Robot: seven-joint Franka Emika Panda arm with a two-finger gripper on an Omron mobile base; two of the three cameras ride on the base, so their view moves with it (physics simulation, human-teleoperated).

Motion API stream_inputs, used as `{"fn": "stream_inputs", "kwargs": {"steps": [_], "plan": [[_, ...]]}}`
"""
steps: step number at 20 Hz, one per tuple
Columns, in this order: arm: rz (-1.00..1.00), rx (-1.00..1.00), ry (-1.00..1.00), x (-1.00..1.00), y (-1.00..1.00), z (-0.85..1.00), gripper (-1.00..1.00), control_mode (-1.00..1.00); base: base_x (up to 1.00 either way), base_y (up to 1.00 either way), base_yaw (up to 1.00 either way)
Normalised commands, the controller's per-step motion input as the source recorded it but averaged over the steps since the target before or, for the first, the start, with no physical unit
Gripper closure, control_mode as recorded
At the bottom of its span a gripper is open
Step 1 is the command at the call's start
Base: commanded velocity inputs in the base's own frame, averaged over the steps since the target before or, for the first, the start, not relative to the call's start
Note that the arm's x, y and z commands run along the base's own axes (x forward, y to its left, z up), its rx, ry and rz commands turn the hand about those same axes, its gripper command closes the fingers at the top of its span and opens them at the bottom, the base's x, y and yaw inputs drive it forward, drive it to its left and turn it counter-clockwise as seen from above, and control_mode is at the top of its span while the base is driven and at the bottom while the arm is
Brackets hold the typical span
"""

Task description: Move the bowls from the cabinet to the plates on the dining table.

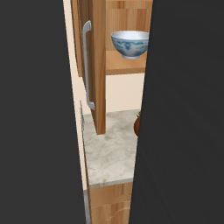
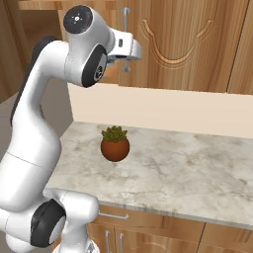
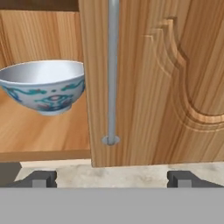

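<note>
The patterned bowl (image 3: 46,86) sits on the cabinet shelf (image 3: 39,135), left of the door's bar handle (image 3: 112,74); the tool (image 3: 111,179), spread wide and empty, faces the handle.

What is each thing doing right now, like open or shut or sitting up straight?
Cabinet door: part open, edge toward the camera.
Bowl: upright on the shelf, looks empty.
Claw: open, holding nothing, facing the door handle.
Plant pot: upright on the counter.
</note>
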Motion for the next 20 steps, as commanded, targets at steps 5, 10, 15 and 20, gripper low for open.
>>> {"fn": "stream_inputs", "kwargs": {"steps": [5,10,15,20], "plan": [[0.03,0.0,0.0,0.3,-0.09,0.04,-1.0,-1.0,0.0,0.0,0.0],[0.03,0.0,-0.01,0.29,-0.06,0.0,-1.0,-1.0,0.0,0.0,0.0],[0.05,0.0,-0.02,0.42,-0.01,0.0,-1.0,-1.0,0.0,0.0,0.0],[0.01,0.0,-0.01,0.17,-0.28,0.0,-1.0,-1.0,0.0,0.0,0.0]]}}
